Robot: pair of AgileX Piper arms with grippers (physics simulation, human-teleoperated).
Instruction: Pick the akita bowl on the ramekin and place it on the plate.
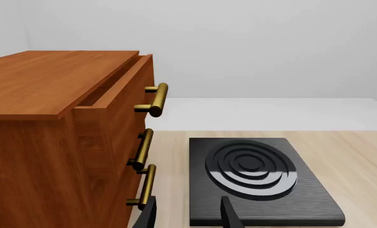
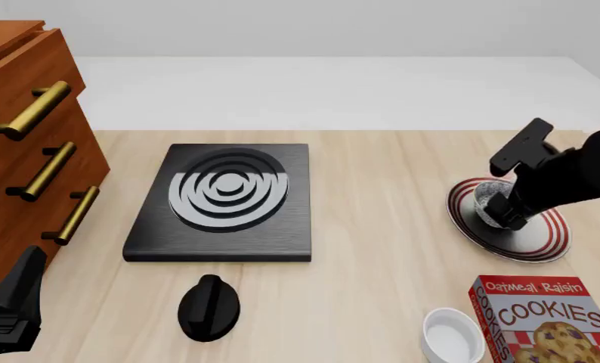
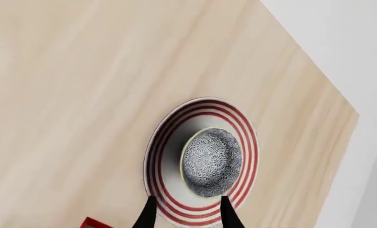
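Two arms, and only yours on the right matters: at the front view's lower left the left gripper idles by the drawer cabinet, fingers apart and empty, while lower right the ramekin stands bare. Right of centre, the right gripper hangs open above the plate. Its wrist view shows what the arm hides in front: the akita bowl sitting upright inside the rings, free of the fingers.

akita bowl on plate, ramekin nearer, left of plate
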